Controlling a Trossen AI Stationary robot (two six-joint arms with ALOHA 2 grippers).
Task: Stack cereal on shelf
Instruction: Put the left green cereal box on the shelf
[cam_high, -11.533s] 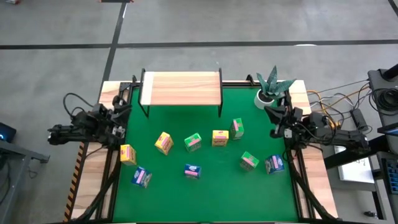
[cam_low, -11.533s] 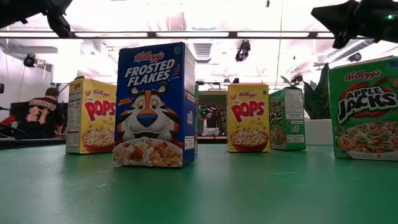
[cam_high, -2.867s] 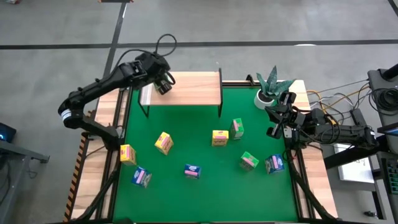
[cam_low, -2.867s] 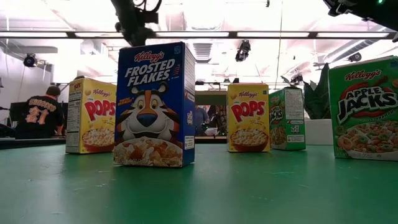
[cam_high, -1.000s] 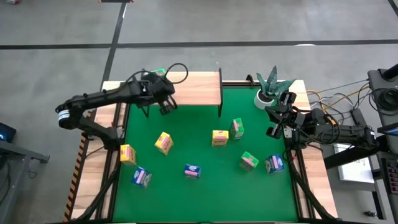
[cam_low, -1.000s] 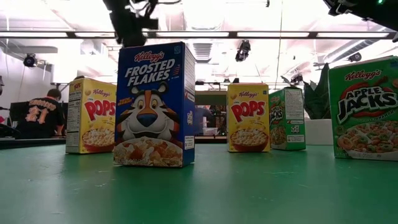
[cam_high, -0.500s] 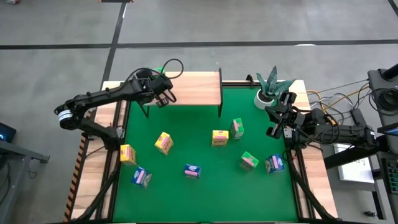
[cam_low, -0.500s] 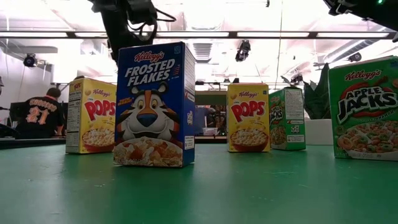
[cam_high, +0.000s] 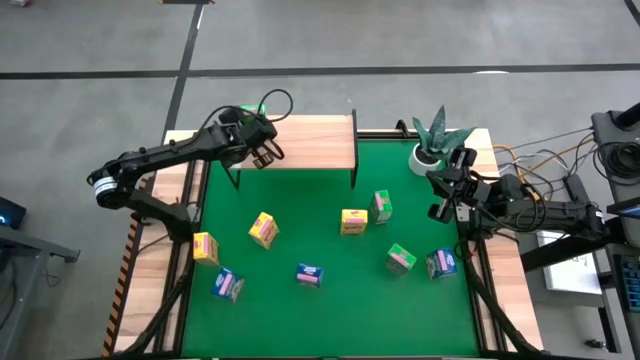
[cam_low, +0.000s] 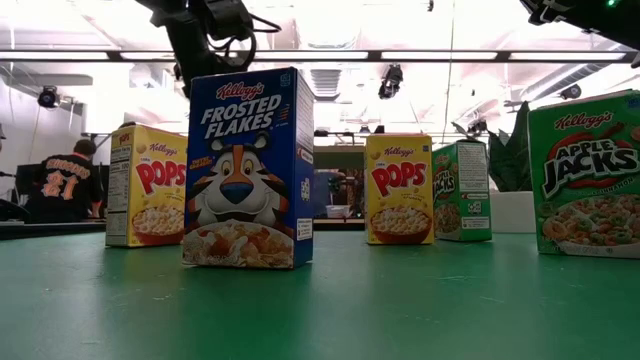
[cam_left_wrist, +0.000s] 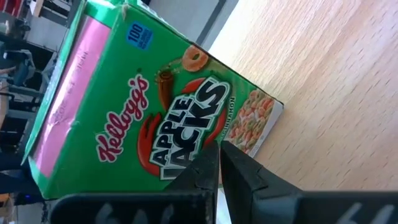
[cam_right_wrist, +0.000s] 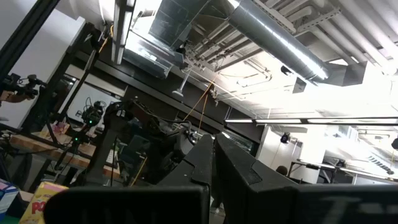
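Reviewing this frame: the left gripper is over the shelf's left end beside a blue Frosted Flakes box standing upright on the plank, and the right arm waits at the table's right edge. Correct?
Not quite: the box at the left gripper is a green Apple Jacks box, as the left wrist view shows, standing upright on the shelf plank. The rest holds: the right gripper waits at the table's right edge.

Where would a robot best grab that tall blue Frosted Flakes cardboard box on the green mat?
Probably near its top, straight down from above, pinching front and back. The blue Frosted Flakes cardboard box stands upright on the green mat, apart from its neighbours, and its side panel is far narrower than its front.
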